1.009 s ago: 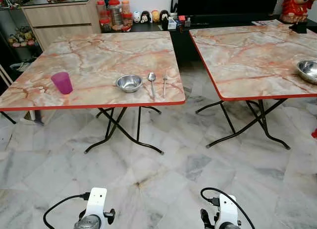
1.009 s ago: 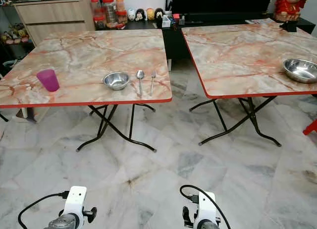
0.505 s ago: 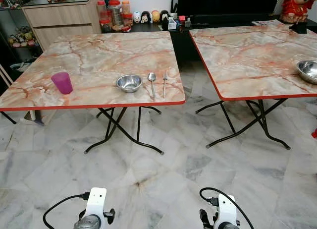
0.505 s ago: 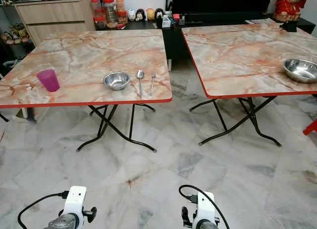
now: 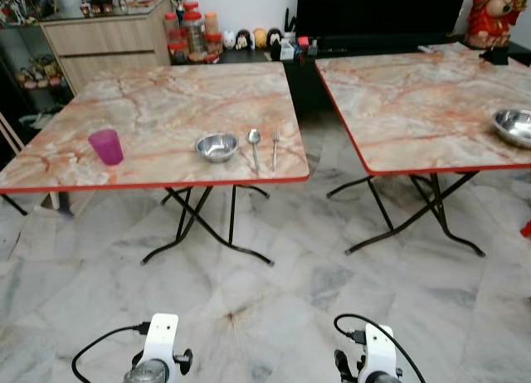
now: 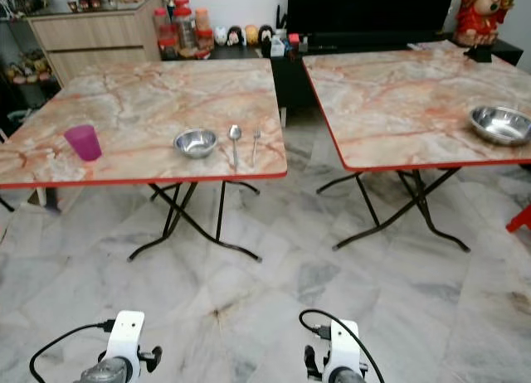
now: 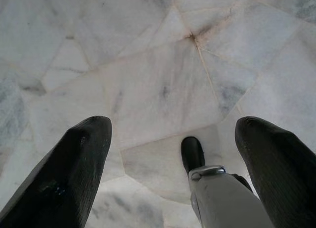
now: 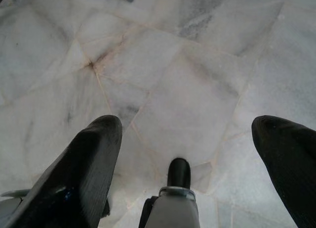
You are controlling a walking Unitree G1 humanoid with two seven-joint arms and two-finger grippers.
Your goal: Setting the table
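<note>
On the left marble-top table (image 5: 166,101) stand a magenta cup (image 5: 106,146), a small steel bowl (image 5: 216,146), a spoon (image 5: 254,144) and a fork (image 5: 275,144), all near its front edge. A larger steel bowl (image 5: 514,126) sits on the right table (image 5: 415,93) at its right side. Both arms hang low over the floor, far short of the tables. My left gripper (image 7: 173,139) is open over bare marble tiles. Likewise my right gripper (image 8: 187,134) is open and holds nothing.
A gap of marble floor (image 5: 323,151) runs between the two folding tables, whose black crossed legs (image 5: 199,221) spread below. Behind stand a wooden cabinet (image 5: 108,39), jars (image 5: 195,31), small figurines and a dark TV unit (image 5: 373,10). A red statue (image 5: 494,14) is at the back right.
The camera has tilted slightly, so the whole scene sits a little lower in the picture. Nothing on the tables has moved and both arms hang as before.
</note>
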